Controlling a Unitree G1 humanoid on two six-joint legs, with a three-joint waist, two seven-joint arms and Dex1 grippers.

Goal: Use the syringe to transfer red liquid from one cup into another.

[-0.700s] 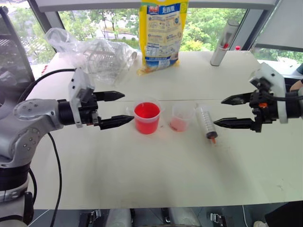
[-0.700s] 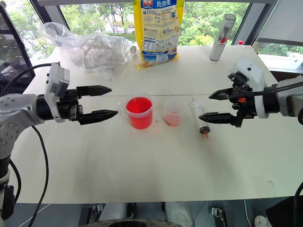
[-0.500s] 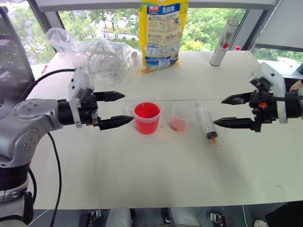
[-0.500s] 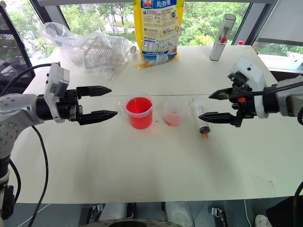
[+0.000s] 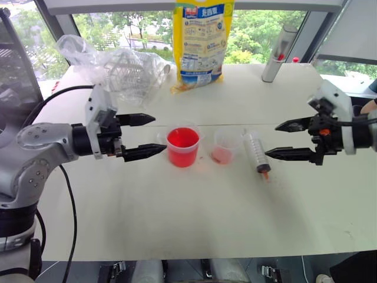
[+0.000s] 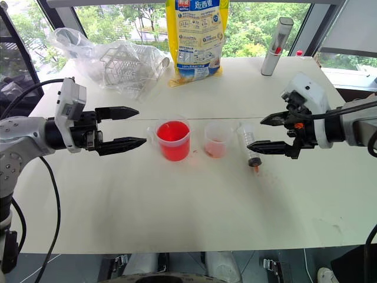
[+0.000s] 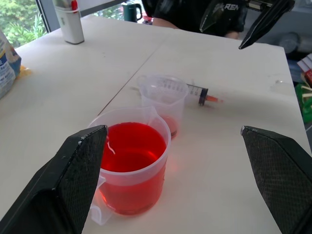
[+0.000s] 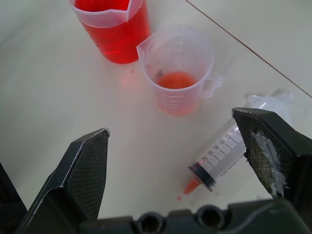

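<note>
The wide clear cup [image 5: 182, 147] full of red liquid [image 5: 182, 140] stands mid-table. Just right of it is the smaller cup [image 5: 226, 146] with a shallow pink layer at its bottom. The syringe [image 5: 255, 152] lies flat on the table right of that cup, its orange tip [image 8: 191, 185] toward me. My left gripper [image 5: 149, 135] hovers open just left of the red cup, pointing at it. My right gripper [image 5: 281, 140] is open above the table right of the syringe, holding nothing.
At the back stand a yellow bag [image 5: 203, 41], a crumpled clear plastic bag over a wire rack [image 5: 121, 69] and a white plastic container with something red in it. A few red drops [image 8: 178, 197] mark the table by the syringe tip. A person in dark clothing [image 7: 195, 14] is at the right side of the table.
</note>
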